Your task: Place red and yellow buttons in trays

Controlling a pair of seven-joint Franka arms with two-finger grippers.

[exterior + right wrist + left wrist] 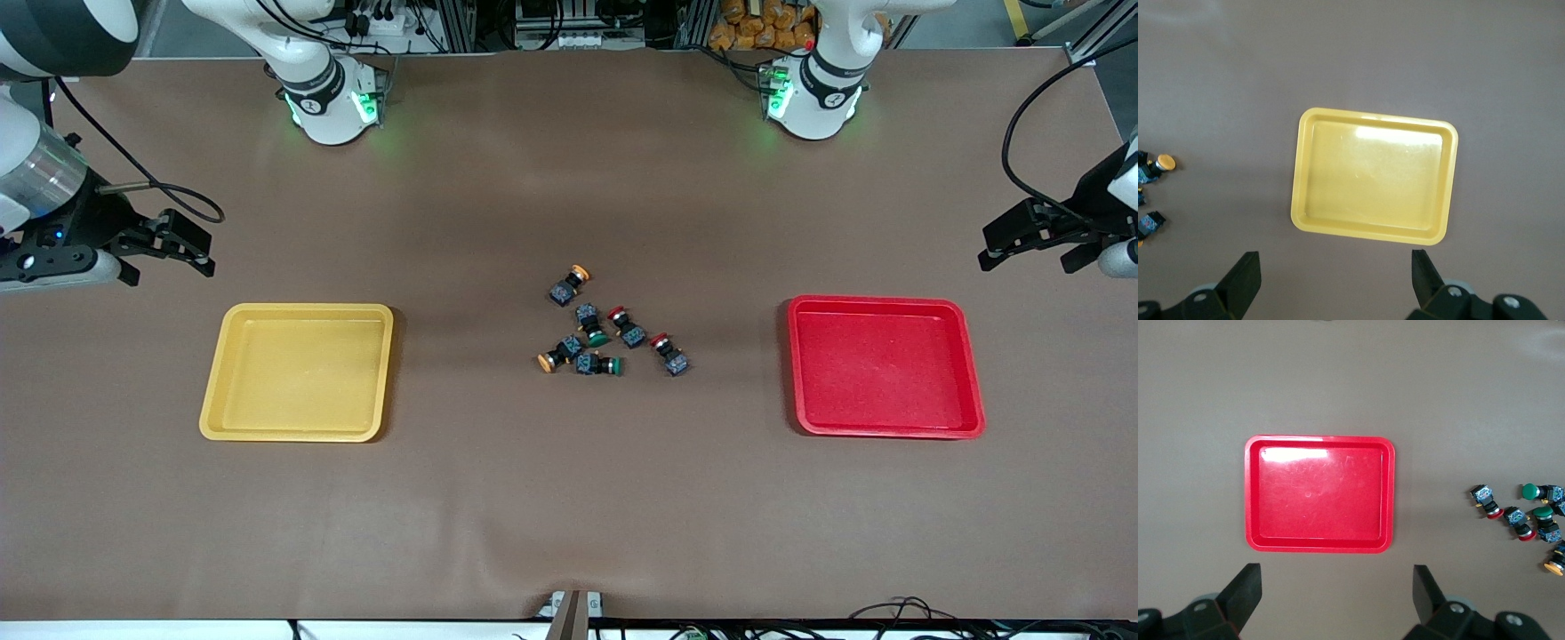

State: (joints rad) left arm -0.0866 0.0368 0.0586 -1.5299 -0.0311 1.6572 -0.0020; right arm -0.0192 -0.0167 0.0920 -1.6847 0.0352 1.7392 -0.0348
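Red tray (long axis across the table); left gripper and right gripper both spread wide.

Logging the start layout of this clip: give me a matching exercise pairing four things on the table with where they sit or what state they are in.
Things:
1. yellow tray
2. red tray
3. button cluster
4. left gripper

Places or states:
A. mid-table, between the two trays
B. toward the right arm's end of the table
C. fingers open, holding nothing
D. toward the left arm's end of the table

Pairs: 1-B, 2-D, 3-A, 4-C
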